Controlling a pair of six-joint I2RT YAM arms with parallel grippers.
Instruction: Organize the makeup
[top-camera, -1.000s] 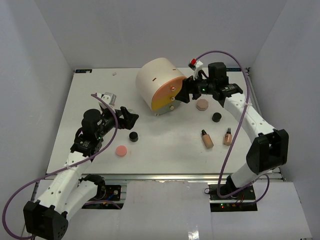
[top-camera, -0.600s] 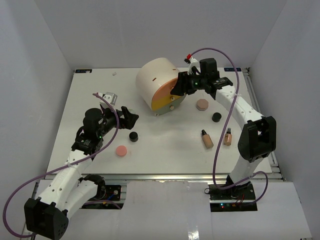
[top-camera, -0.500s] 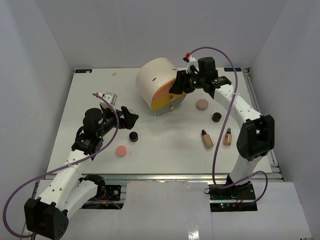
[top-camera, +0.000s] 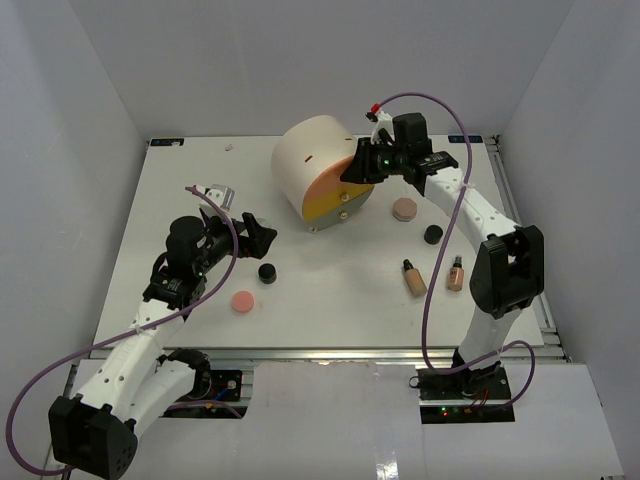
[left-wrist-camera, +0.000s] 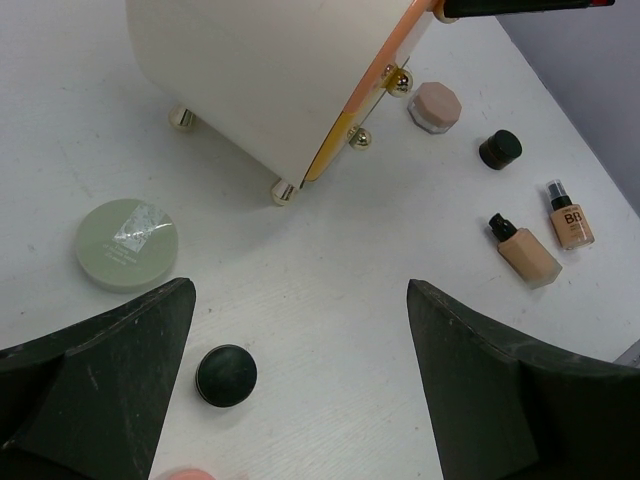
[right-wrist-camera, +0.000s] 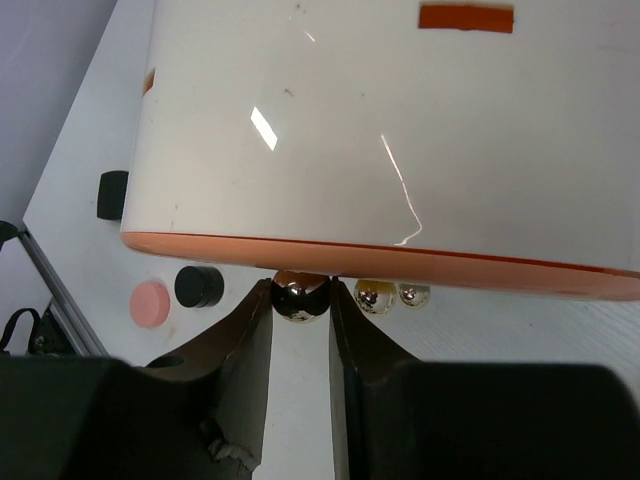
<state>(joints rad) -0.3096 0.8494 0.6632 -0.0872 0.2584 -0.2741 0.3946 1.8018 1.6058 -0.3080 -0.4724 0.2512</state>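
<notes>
Pinching a shiny round knob (right-wrist-camera: 301, 295) on the orange front of the cream cylindrical box (top-camera: 308, 158), the right pincer (top-camera: 358, 170) is seen pressed against it from both sides, at the far middle of the table (top-camera: 330, 310). The left pincer (left-wrist-camera: 300, 400) is held spread wide above the table's left half. The makeup is seen scattered across the table. A black jar (top-camera: 267, 272) and a pink compact (top-camera: 242, 301) are found just beside the left pincer, near each other but apart. To the right of the box a beige compact (top-camera: 404, 209) is laid, with a second black jar (top-camera: 433, 234) near it. Closer to the arm bases, the left tan bottle (top-camera: 414, 278) and the right tan bottle (top-camera: 455, 273) are laid flat near each other, not touching, black caps pointed toward the far side.
</notes>
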